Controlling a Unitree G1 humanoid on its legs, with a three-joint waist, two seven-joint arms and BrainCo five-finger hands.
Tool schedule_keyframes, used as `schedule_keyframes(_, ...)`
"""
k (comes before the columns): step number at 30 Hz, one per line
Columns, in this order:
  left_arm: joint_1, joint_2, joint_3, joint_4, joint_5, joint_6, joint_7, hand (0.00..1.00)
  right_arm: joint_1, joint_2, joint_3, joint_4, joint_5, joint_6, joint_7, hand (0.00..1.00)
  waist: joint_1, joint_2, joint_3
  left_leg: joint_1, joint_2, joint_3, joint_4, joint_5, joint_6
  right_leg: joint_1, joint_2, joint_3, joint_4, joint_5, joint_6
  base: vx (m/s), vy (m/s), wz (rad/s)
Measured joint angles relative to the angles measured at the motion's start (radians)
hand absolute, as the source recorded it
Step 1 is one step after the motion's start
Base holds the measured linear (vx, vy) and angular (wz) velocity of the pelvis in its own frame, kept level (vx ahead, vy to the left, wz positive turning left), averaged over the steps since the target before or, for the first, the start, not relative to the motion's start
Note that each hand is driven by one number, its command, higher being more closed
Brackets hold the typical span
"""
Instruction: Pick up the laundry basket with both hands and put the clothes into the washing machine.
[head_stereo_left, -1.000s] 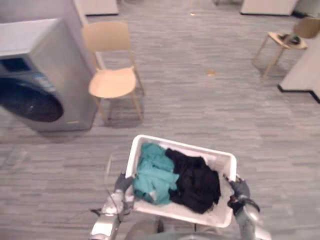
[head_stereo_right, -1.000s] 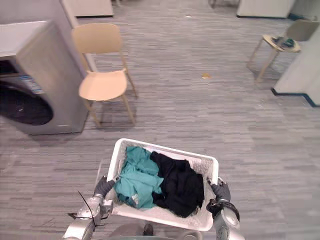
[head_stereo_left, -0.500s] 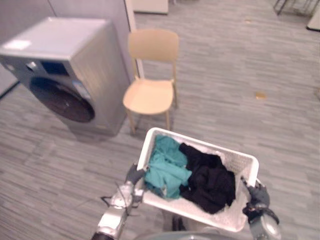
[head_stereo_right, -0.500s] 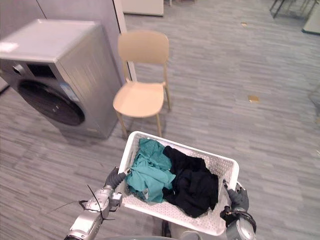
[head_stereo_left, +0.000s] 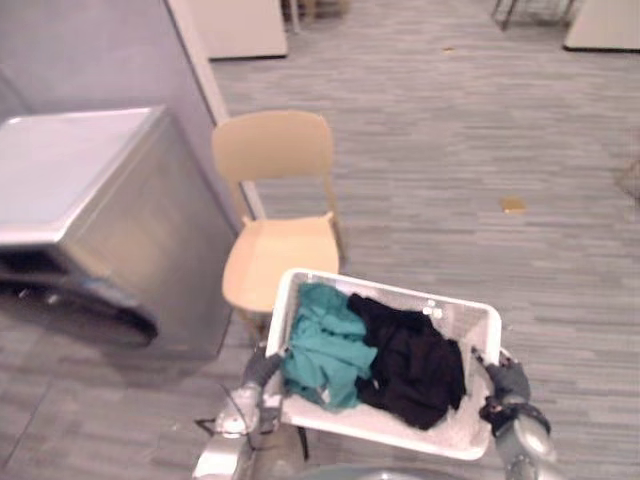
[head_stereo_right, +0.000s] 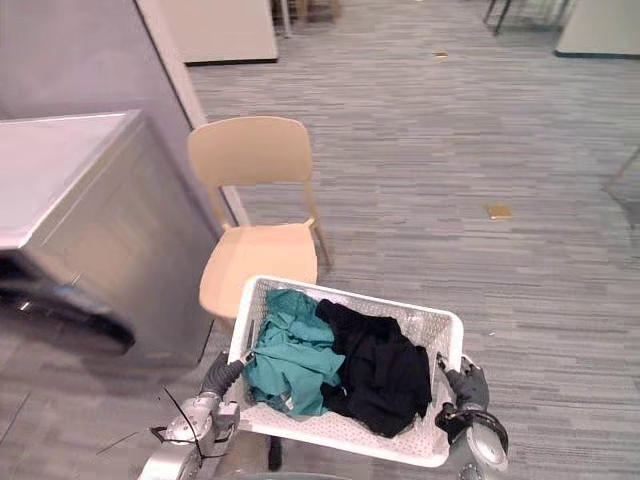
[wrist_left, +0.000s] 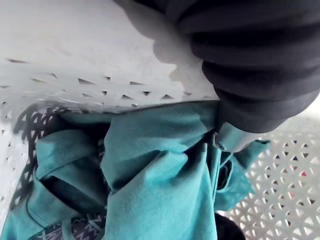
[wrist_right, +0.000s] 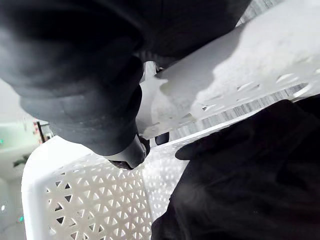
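The grey metal washing machine (head_stereo_left: 100, 230) stands well apart from the fingers, ahead on the left, so I judge the carrying is not finished. A pale wooden chair (head_stereo_left: 275, 260) stands just beyond the white perforated plastic laundry basket (head_stereo_left: 385, 291), which hangs between both hands to stay level. Inside it, a teal garment (head_stereo_left: 325, 348) lies against the left hand (head_stereo_left: 258, 370) and a black garment (head_stereo_left: 412, 365) lies near the right hand (head_stereo_left: 508, 384). On each hand the fingers curl over the end rim and clamp it

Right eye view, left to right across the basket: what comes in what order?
At the basket: left hand → teal clothes → black clothes → right hand.
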Motion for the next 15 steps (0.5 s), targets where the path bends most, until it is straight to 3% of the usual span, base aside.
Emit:
schedule_keyframes(2, -0.024, 0.031, -0.004, 0.000, 0.000, 0.001, 0.001, 1.00, -0.007, 0.028, 0.000, 0.004, -0.004, 0.003, 0.000, 1.00, -0.020, -0.002, -0.001, 0.019, -0.001, -0.010, -0.015, -0.013, 0.017, -0.079, 0.019, 0.006, 0.132, 0.084, 0.021, 0.55, 0.237, -0.12)
schedule_keyframes(3, -0.024, 0.033, 0.002, 0.000, 0.000, 0.001, 0.006, 1.00, -0.012, 0.031, 0.007, 0.002, -0.005, -0.001, 0.004, 1.00, -0.012, 0.000, 0.000, 0.085, -0.006, 0.010, -0.053, -0.016, 0.021, -0.122, -0.010, 0.001, 0.183, 0.045, -0.021, 0.49, 0.213, -0.64)
schedule_keyframes(5, -0.028, 0.032, -0.003, 0.000, 0.000, -0.003, 0.007, 1.00, -0.012, 0.026, 0.009, 0.002, -0.005, -0.005, 0.003, 1.00, -0.003, 0.026, 0.002, 0.179, -0.006, 0.049, -0.086, -0.024, 0.033, -0.190, -0.047, -0.007, 0.244, 0.044, -0.023, 0.40, 0.156, -0.73)
schedule_keyframes(6, -0.037, 0.032, -0.003, 0.000, 0.000, -0.008, 0.006, 1.00, -0.014, 0.019, 0.011, 0.002, -0.004, -0.013, 0.004, 1.00, -0.012, 0.058, 0.001, 0.221, 0.001, 0.051, -0.094, -0.027, 0.038, -0.264, -0.053, -0.042, 0.286, 0.053, -0.040, 0.25, 0.036, -0.35)
schedule_keyframes(8, -0.043, 0.030, 0.005, 0.000, 0.000, -0.014, 0.011, 1.00, -0.033, 0.014, 0.011, 0.002, -0.005, -0.013, 0.002, 1.00, -0.028, 0.087, 0.003, 0.249, 0.018, 0.055, -0.110, -0.037, 0.045, -0.351, -0.064, -0.131, 0.289, 0.045, -0.038, 0.19, -0.036, -0.15)
schedule_keyframes(9, -0.050, 0.027, 0.011, 0.000, 0.000, -0.014, 0.012, 1.00, -0.046, 0.010, 0.011, 0.002, -0.005, -0.012, 0.002, 1.00, -0.027, 0.102, 0.008, 0.267, 0.043, 0.065, -0.123, -0.054, 0.032, -0.410, -0.058, -0.196, 0.256, 0.026, -0.029, 0.16, -0.139, -0.20)
schedule_keyframes(11, -0.051, 0.026, 0.029, -0.002, -0.002, -0.019, 0.016, 1.00, -0.068, 0.006, 0.022, 0.002, -0.005, -0.009, 0.005, 1.00, -0.018, 0.103, 0.008, 0.276, 0.088, 0.079, -0.136, -0.114, -0.007, -0.483, -0.003, -0.244, 0.128, 0.026, -0.024, 0.15, -0.218, -0.08)
schedule_keyframes(12, -0.054, 0.030, 0.052, -0.006, -0.003, -0.023, 0.015, 1.00, -0.088, 0.007, 0.035, 0.002, -0.005, -0.008, 0.006, 1.00, -0.025, 0.065, 0.009, 0.262, 0.084, 0.076, -0.137, -0.145, -0.050, -0.488, 0.021, -0.228, -0.040, 0.074, -0.014, 0.12, -0.298, 0.53)
schedule_keyframes(13, -0.066, -0.006, 0.062, 0.016, -0.003, -0.016, 0.016, 1.00, -0.113, -0.023, 0.043, 0.023, -0.006, -0.008, 0.003, 1.00, -0.030, 0.083, 0.030, 0.265, 0.089, 0.021, -0.156, -0.129, -0.056, -0.462, 0.043, -0.252, -0.066, 0.131, -0.061, 0.11, -0.288, 0.63)
schedule_keyframes(15, -0.049, -0.048, 0.057, 0.014, -0.003, -0.014, 0.017, 1.00, -0.120, -0.080, 0.042, 0.023, -0.006, -0.008, 0.010, 1.00, -0.023, 0.113, 0.036, 0.262, 0.100, -0.054, -0.181, -0.125, -0.052, -0.444, 0.069, -0.297, -0.082, 0.140, -0.111, 0.10, -0.194, 0.61)
